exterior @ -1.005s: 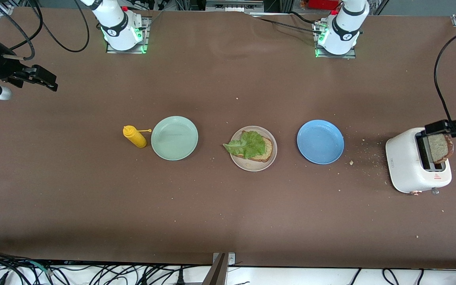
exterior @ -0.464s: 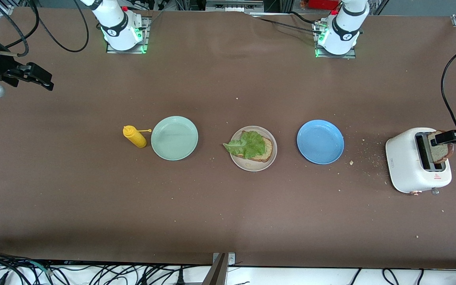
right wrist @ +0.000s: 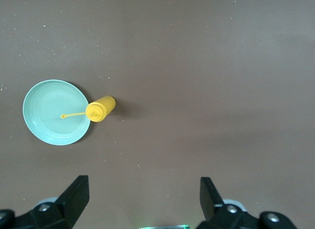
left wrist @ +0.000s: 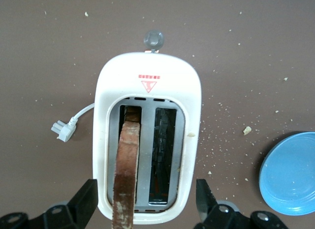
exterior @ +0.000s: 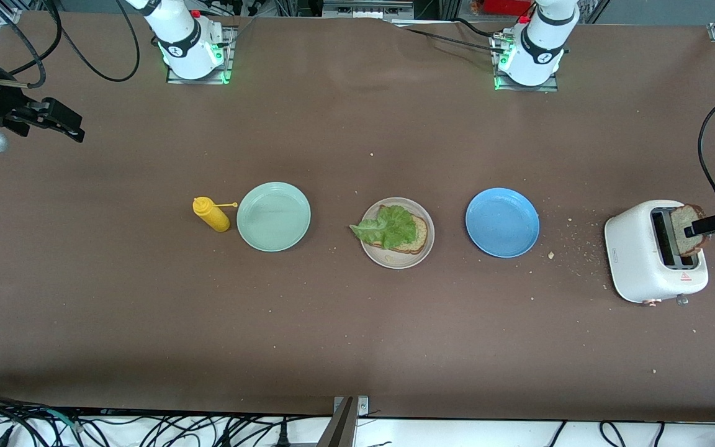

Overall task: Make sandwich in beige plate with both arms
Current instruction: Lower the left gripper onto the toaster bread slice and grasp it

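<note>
Crumbs dot the brown table (exterior: 357,323). Under the wide-open left gripper (left wrist: 145,202), a toaster (left wrist: 147,91) holds toast (left wrist: 125,175); the right gripper (right wrist: 142,197) waits, spread wide.

Beige plate (exterior: 427,243) mid-table — toast slice (exterior: 418,233) flat, lettuce (exterior: 388,227) atop

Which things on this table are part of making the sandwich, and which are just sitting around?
In the job:
- beige plate
- bread slice with lettuce on it
- toast standing in the toaster

Lying about:
- mustard bottle
- mint-green plate
- blue plate
</note>
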Robot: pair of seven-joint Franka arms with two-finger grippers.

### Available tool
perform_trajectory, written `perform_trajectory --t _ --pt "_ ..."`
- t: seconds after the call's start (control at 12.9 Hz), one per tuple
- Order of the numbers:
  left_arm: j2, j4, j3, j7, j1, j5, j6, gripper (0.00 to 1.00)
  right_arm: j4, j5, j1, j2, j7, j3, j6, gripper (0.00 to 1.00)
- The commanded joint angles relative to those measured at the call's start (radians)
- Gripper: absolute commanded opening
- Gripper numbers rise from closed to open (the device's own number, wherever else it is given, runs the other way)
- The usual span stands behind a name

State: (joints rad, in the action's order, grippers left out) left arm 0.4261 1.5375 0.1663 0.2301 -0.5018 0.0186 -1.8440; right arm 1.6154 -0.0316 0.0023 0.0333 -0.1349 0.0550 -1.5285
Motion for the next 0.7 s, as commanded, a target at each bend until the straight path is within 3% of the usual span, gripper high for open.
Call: perform_trajectory --t 0.0,0.23,0.31,0.39,0.62 --pt "0.016 0.016 0.006 0.02 -0.023 0.023 0.002 0.59 -0.015 0.002 0.015 -0.009 -0.002 -0.01 -0.007 1.0" --pt "0.033 0.024 0.007 0.022 -0.026 0.111 0.003 0.15 -0.014 0.001 0.018 -0.018 -0.003 -0.006 -0.009 1.0" --pt "0.031 0.02 0.009 0.02 -0.015 0.128 0.003 0.05 -0.014 0.001 0.018 -0.019 -0.005 -0.004 -0.012 1.0" --pt "0.031 0.018 0.012 0.02 -0.014 0.135 0.003 0.0 -0.014 0.002 0.019 -0.021 -0.005 -0.004 -0.024 1.0" --pt "0.025 0.013 0.016 0.02 -0.014 0.135 0.006 0.0 -0.012 0.002 0.018 -0.03 -0.005 -0.004 -0.035 1.0"
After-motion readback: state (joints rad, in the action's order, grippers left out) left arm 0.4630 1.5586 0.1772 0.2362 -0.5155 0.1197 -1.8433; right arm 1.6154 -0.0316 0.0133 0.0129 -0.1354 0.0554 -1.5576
